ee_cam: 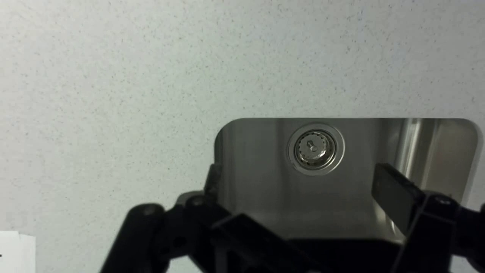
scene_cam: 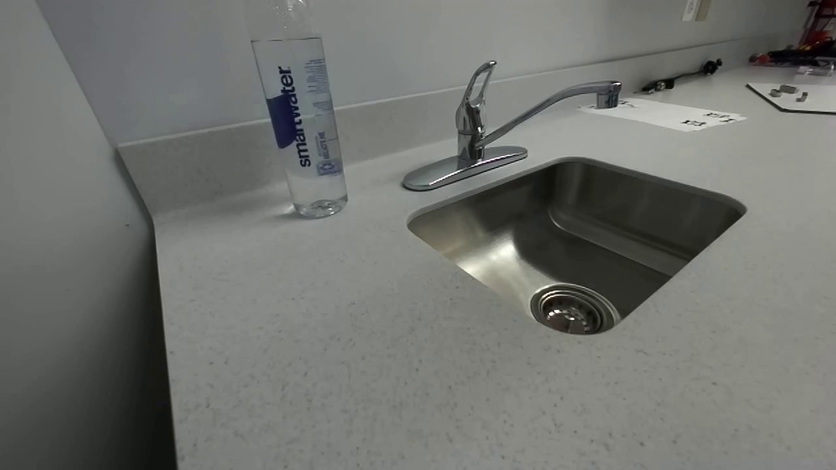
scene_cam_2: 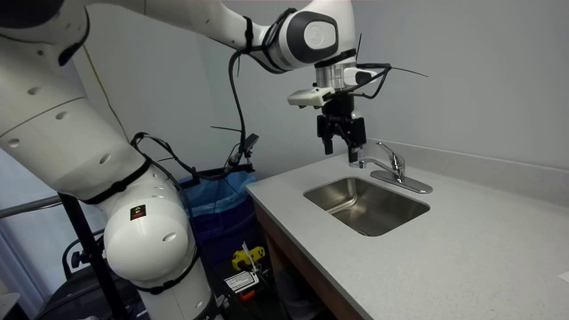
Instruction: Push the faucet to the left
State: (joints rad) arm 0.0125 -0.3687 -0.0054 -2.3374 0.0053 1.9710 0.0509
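Hovering with jaws spread, gripper [scene_cam_2: 341,150] is pinching nothing. Faucet [scene_cam: 470,147] is standing on counter [scene_cam: 294,339] beside sink [scene_cam: 620,196]. We're expecting stiff, slick metal, probably swivelling lightly; we're favouring sideways push near spout tip [scene_cam: 608,97].

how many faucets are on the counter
1. The chrome faucet stands on the counter between the sink and the backsplash, showing in both exterior views. I see no other, but any outside the frames can't be ruled out.
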